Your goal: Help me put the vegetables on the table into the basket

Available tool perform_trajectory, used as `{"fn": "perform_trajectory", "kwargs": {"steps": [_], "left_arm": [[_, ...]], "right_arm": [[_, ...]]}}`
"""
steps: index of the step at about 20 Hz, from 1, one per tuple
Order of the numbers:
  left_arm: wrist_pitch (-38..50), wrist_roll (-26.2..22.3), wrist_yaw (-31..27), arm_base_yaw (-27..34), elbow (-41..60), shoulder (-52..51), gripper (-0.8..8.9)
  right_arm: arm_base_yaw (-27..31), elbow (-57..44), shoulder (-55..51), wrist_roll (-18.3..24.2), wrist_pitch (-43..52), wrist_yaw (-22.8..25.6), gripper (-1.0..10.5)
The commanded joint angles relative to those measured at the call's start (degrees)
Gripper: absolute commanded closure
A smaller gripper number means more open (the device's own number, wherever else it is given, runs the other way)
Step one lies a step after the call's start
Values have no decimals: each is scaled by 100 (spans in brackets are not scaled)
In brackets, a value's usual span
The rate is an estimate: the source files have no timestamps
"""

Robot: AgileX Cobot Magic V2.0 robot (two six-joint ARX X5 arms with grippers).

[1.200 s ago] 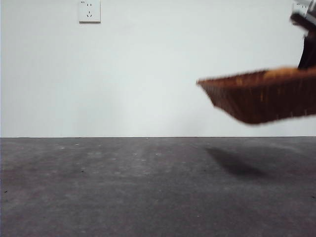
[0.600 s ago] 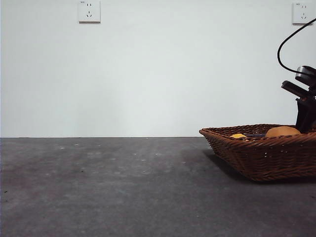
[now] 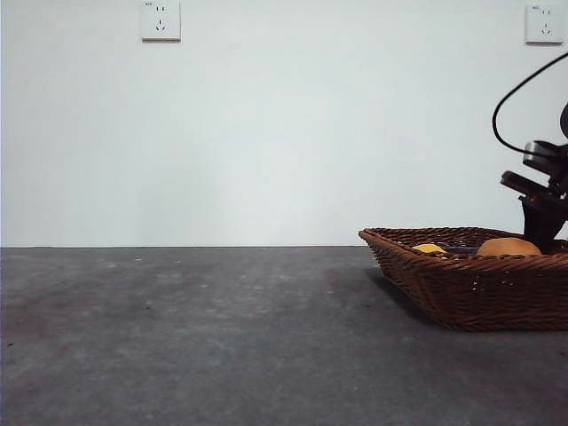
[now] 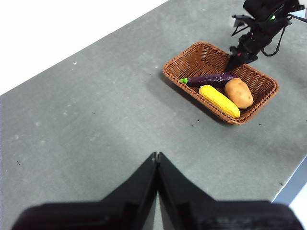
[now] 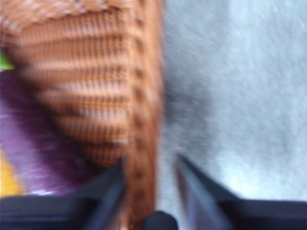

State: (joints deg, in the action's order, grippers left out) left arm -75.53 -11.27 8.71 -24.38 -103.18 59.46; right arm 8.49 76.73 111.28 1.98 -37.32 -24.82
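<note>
The right gripper [image 5: 148,179] stands at the basket's [image 4: 199,57] far rim, its two black jaws parted with the braided rim [image 5: 144,120] running between them; one jaw is inside the basket wall, the other outside over the table. The view is too blurred to show whether either jaw touches the wicker. From the left wrist view the same gripper [image 4: 236,61] comes down at the basket's far side, its arm and cable rising behind it. In the front view it [image 3: 540,220] shows dark behind the basket [image 3: 479,288].

The left gripper [image 4: 157,160] hovers well away from the basket, its jaws pressed together and holding nothing.

Inside the basket lie the eggplant [image 4: 208,78], the corn cob [image 4: 218,100] beside it, and the tuber [image 4: 239,92] touching the corn's end. The basket rests flat on the table [image 3: 195,337], a rough, speckled dark grey surface. Behind the basket rises a plain white wall [image 3: 266,133] with two sockets, one [image 3: 161,19] far off to the side and one [image 3: 543,22] above the basket.
</note>
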Motion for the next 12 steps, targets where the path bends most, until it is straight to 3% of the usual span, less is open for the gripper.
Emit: {"fn": "perform_trajectory", "kwargs": {"steps": [1,4,7,12], "left_arm": [[13,55,24,22,35,-20,821],[13,52,24,22,35,-20,821],[13,48,24,22,35,-9,821],[13,50,26,20,35,-7,821]], "right_arm": [[13,-4,-160,-39,66,-26,622],[22,-2,-866,-160,111,245,626],[20,-2,-1832,-243,-249,199,632],[-227,-2,-3602,68,-2236,-157,636]]}}
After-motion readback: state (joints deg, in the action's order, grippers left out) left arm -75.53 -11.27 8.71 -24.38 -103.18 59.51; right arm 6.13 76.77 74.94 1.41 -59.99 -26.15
